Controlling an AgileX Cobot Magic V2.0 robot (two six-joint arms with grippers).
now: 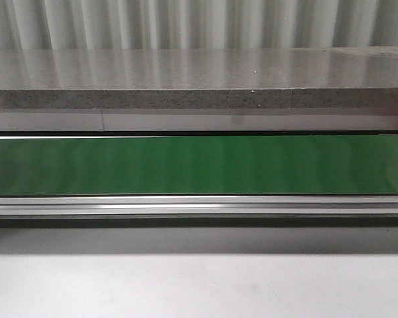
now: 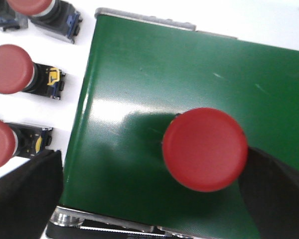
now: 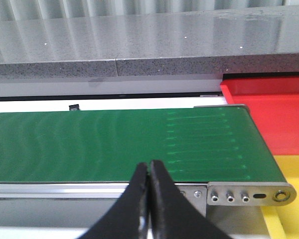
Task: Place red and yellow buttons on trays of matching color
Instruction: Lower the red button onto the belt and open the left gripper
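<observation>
A green conveyor belt (image 1: pixel 199 165) ran across the counter (image 1: pixel 199 285), carrying one red button (image 2: pixel 205 149); three more red buttons (image 2: pixel 10 68) lay on the white surface beside its end.

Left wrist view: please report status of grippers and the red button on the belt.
Left gripper open, straddling red button on green belt. Right gripper shut, empty, over belt end. Three more red buttons beside belt. Nothing in the way.

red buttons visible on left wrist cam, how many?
4. One red button sits on the green belt between the left gripper's fingers. Three more lie in a row on the white surface beside it, partly cropped; others may be out of frame.
</observation>
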